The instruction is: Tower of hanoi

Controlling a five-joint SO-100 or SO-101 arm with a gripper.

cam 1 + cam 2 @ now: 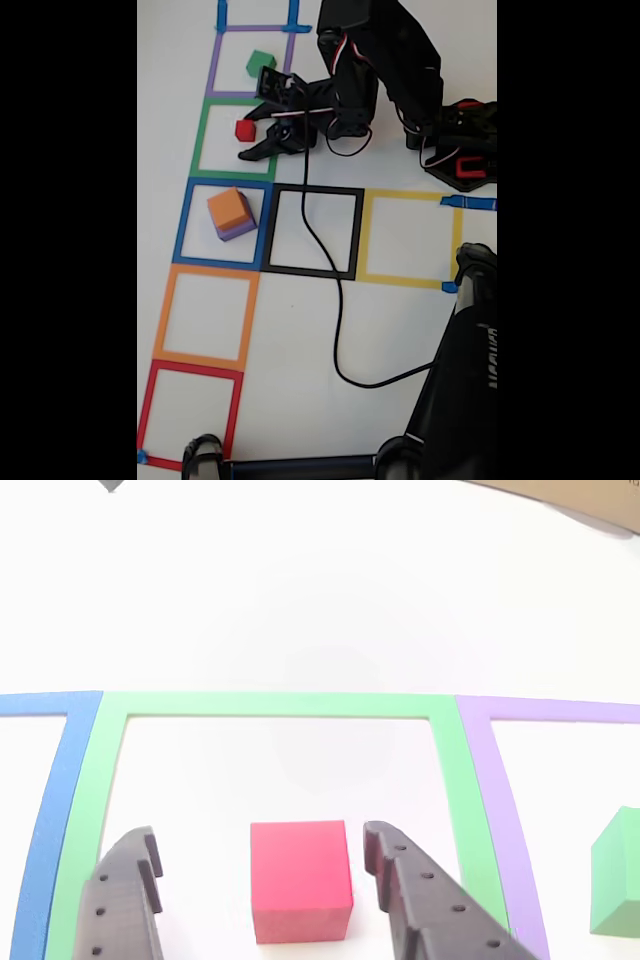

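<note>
The black arm [385, 70] reaches across the white surface [400, 330] from the right side of the fixed view, with its tool [252, 130] low over the green tape square [203, 140]. The tool's fingers [420, 905] stand apart, one on each side of the red cube [245, 130], which sits on the surface inside that green outline. In the other view there is a clear gap between the red cube [300, 895] and each finger, so nothing is clamped.

The green cube [260, 63] sits alone in the purple tape square [215, 65], the next outline up in the fixed view; in the other view it shows at the right edge [618, 875], past the purple tape line.

Below the green outline, in the blue tape square [183, 225], the orange cube [229, 208] rests on top of the purple cube [238, 230], the pair turned slightly askew to the tape.

A black cable [335, 300] trails from the arm down across the black tape square [315, 272]. Yellow [410, 280], orange [165, 310] and red [148, 405] tape outlines also lie on the surface.
</note>
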